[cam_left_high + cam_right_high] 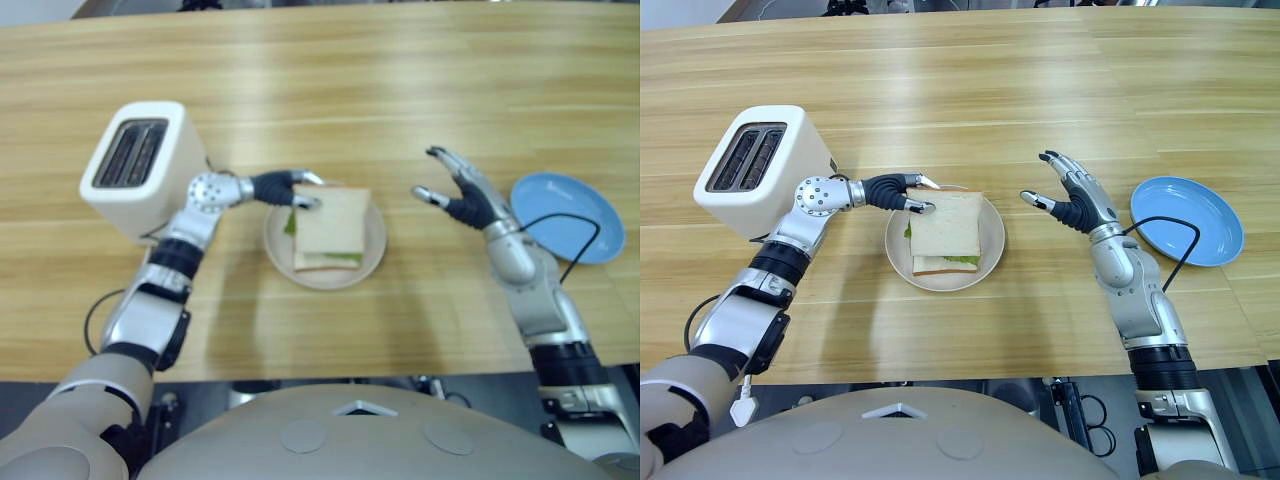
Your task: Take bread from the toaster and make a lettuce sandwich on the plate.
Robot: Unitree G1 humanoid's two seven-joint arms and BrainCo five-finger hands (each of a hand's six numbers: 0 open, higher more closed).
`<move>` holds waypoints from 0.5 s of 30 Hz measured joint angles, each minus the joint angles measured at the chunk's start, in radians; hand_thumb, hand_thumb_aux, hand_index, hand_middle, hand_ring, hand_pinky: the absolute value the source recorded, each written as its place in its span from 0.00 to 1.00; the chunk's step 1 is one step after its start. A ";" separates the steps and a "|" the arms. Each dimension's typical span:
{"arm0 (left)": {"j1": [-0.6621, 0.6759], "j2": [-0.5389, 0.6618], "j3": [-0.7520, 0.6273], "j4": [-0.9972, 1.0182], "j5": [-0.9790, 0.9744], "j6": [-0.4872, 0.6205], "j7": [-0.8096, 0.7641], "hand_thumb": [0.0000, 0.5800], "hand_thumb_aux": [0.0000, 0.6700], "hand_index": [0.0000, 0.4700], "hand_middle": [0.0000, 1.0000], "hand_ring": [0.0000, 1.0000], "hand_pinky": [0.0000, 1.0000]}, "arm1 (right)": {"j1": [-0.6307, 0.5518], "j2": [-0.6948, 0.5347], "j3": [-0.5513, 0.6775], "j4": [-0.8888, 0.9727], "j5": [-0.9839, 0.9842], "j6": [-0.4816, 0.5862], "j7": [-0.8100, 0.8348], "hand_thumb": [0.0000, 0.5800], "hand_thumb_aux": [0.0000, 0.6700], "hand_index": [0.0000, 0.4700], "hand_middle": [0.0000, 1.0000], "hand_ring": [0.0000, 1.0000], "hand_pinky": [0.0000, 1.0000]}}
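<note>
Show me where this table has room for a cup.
Free: the wooden table's far strip behind the white toaster, and its near strip before the round beige plate. Crowded: the left hand, pinching the lettuce sandwich's top bread slice, fills the gap beside the toaster; the right hand hovers beside the round blue plate.

On the desk (970, 90), the toaster (750, 165) stands at left, the plate (992, 262) at centre with the sandwich (948, 228) on it, and a second plate (1200, 205) at far right. The left hand (895, 192) lies between toaster and sandwich, seemingly touching the sandwich's far left corner. The right hand (1072, 200) hangs between the two plates.
</note>
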State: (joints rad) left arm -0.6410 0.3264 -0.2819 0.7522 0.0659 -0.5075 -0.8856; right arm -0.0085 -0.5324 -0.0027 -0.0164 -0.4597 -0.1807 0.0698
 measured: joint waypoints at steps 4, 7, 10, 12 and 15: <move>-0.012 -0.013 -0.013 0.067 0.038 -0.027 0.020 1.00 1.00 0.98 1.00 1.00 1.00 | 0.005 -0.004 0.000 -0.006 -0.002 0.000 0.007 0.28 0.15 0.15 0.00 0.00 0.00; -0.020 -0.024 -0.023 0.106 0.059 -0.047 0.030 1.00 1.00 0.98 1.00 1.00 1.00 | 0.013 -0.009 0.000 -0.029 -0.003 0.001 0.011 0.28 0.15 0.15 0.00 0.00 0.00; -0.035 -0.028 -0.026 0.148 0.081 -0.059 0.035 1.00 1.00 0.98 1.00 1.00 1.00 | 0.019 -0.010 0.000 -0.057 -0.007 0.001 0.012 0.28 0.15 0.15 0.00 0.00 0.00; -0.038 -0.029 -0.026 0.166 0.087 -0.063 0.035 1.00 1.00 0.98 1.00 1.00 1.00 | 0.020 -0.011 0.000 -0.069 -0.009 0.002 0.014 0.26 0.14 0.13 0.00 0.00 0.00; -0.045 -0.029 -0.037 0.203 0.107 -0.071 0.052 1.00 1.00 0.98 1.00 1.00 1.00 | 0.020 -0.014 0.001 -0.080 -0.019 0.004 0.016 0.24 0.13 0.13 0.00 0.00 0.00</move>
State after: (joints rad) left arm -0.6859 0.2974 -0.3188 0.9550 0.1731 -0.5789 -0.8331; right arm 0.0119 -0.5466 -0.0013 -0.0962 -0.4789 -0.1769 0.0853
